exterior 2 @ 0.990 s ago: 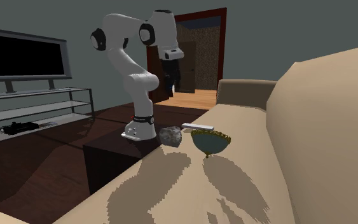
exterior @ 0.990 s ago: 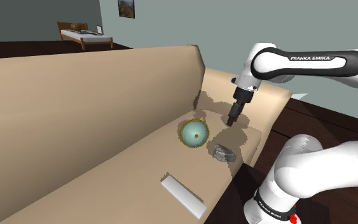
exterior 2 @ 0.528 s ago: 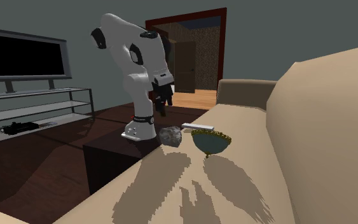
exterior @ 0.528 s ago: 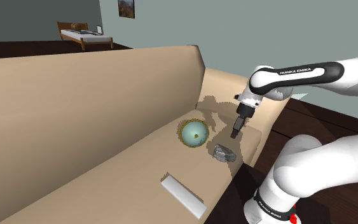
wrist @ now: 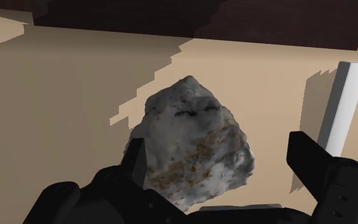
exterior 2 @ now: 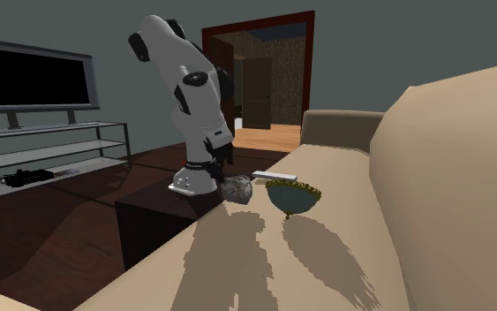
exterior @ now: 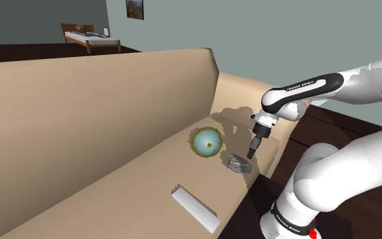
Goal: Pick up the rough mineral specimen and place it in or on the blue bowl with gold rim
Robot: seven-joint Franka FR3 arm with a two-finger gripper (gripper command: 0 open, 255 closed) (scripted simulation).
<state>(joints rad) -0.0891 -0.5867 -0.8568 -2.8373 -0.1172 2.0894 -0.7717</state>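
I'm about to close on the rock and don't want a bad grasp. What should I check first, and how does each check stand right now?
1. End effector open: ok. The fingers stand apart.
2. Mineral specimen between the fingers: ok. One finger is on each side of it.
3. Fingers low enough around the specimen: cannot tell. In the shoulder view the end effector is right above it.
4. Specimen resting freely: ok. It sits alone on the sofa seat.
5. Blue bowl ready: ok. It is upright beside the specimen and apart from it.
6. White bar out of the closing path: ok. It lies beyond the fingers, apart from the specimen.
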